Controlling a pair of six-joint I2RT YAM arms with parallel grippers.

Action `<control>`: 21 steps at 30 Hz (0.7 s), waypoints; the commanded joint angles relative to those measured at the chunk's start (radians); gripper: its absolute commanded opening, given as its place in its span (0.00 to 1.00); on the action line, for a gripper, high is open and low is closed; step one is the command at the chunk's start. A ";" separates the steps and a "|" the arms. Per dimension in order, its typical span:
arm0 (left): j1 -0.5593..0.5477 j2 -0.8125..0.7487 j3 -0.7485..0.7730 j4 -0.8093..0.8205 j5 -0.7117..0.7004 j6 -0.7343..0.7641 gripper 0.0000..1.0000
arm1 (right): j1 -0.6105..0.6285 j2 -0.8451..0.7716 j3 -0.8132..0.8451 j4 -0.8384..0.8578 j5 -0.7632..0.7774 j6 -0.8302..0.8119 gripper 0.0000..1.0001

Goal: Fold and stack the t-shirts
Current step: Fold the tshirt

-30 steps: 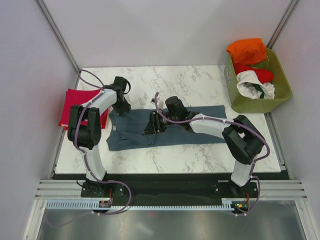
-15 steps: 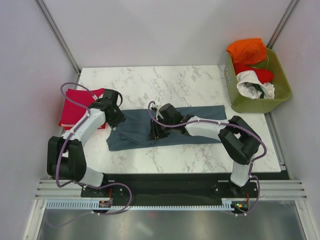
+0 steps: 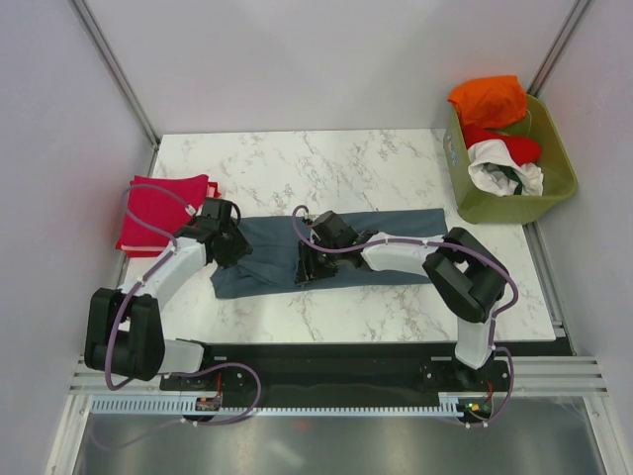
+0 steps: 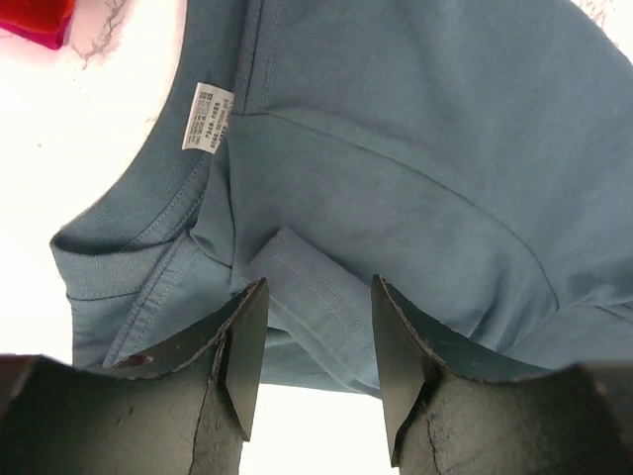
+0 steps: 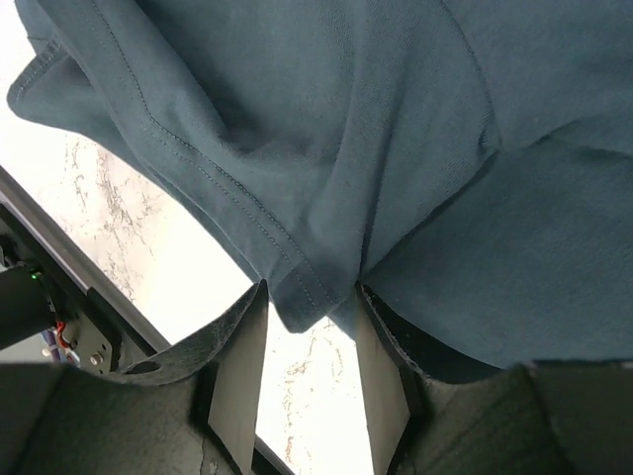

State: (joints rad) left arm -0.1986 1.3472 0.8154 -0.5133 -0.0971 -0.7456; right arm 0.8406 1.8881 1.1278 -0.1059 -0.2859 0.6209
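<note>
a: where's the blue-grey t-shirt point(image 3: 267, 255)?
b: spread on the marble table point(image 3: 346, 163), running left to right across the middle. its collar end lies to the left, near but not touching the folded crimson t-shirt point(image 3: 163, 213).
a: and the left gripper point(image 4: 318, 287)?
b: low over the collar end, jaws spread, with a small fold of cloth lying loose in the gap.
a: the right gripper point(image 5: 310, 289)?
b: at the shirt's near hem, jaws also apart. a hem corner droops between them and bare table shows through.
a: the other tees?
b: orange point(image 3: 488, 99), white point(image 3: 504, 168) and red point(image 3: 514, 146), heaped in the olive basket point(image 3: 514, 206) at the far right.
</note>
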 commanded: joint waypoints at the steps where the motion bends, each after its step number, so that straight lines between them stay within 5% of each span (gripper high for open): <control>1: 0.001 -0.017 -0.015 0.068 0.007 0.022 0.54 | 0.006 -0.003 -0.006 0.028 0.005 0.031 0.47; 8: -0.001 -0.011 -0.016 0.070 -0.046 0.023 0.52 | 0.005 -0.014 -0.022 0.046 -0.029 0.045 0.18; 21: -0.001 0.044 -0.024 0.055 -0.084 0.014 0.48 | 0.005 -0.001 -0.017 0.048 -0.044 0.048 0.17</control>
State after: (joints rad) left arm -0.1986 1.3685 0.7948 -0.4725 -0.1558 -0.7460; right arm 0.8406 1.8885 1.1110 -0.0826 -0.3145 0.6594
